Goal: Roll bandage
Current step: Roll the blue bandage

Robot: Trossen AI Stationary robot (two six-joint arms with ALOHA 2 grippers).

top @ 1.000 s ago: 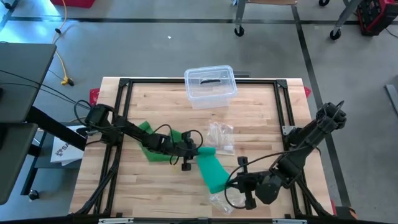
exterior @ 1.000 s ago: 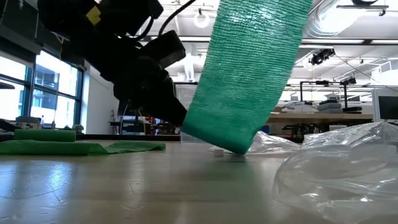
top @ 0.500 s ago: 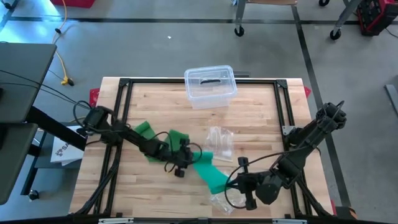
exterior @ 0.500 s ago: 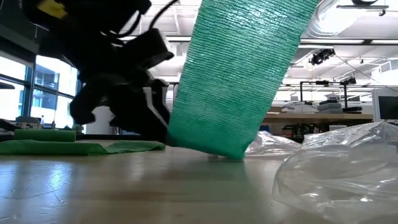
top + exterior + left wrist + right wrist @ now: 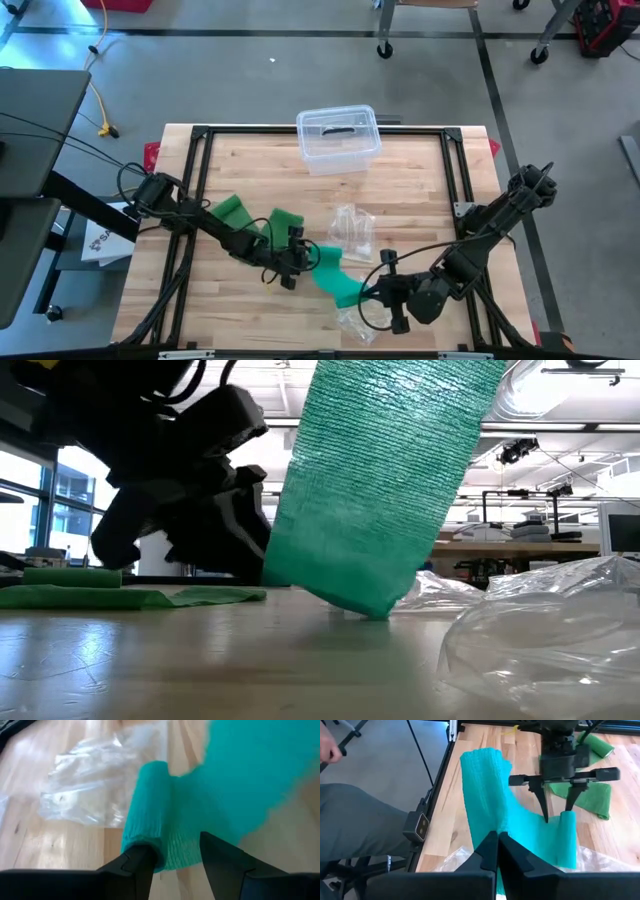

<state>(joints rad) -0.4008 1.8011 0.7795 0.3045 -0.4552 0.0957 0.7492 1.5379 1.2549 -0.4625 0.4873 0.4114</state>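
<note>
A teal bandage (image 5: 335, 274) runs from my right gripper (image 5: 497, 839) down to the table. Its rolled end (image 5: 146, 815) lies on the wood near the table's middle. My right gripper (image 5: 373, 293) is shut on the unrolled strip. My left gripper (image 5: 172, 849) is low over the table and open. One fingertip stands on each side of the rolled end's near tip. I cannot tell whether they touch it. In the low view the strip (image 5: 385, 470) hangs steeply and its lower end rests on the table. My right gripper pinches the unrolled strip (image 5: 489, 822) between its two shut fingers, coming in from the table's near right and slanting down. The held part is lifted clear. From there the strip slopes down, twisted, to the rolled end (image 5: 568, 839) on the table.
Two green bandages (image 5: 236, 209) (image 5: 286, 220) lie beside the left arm. A clear lidded box (image 5: 338, 137) stands at the far edge. Crumpled plastic wrappers lie mid-table (image 5: 354, 224) and near the front edge (image 5: 354, 326). A person's leg (image 5: 360, 822) shows beyond the table's edge.
My left gripper has opened, rolled a little and moved toward the table's near edge. The bandage's rolled lower end has slid with it along the wood toward the near left. The held upper part has stayed in place.
</note>
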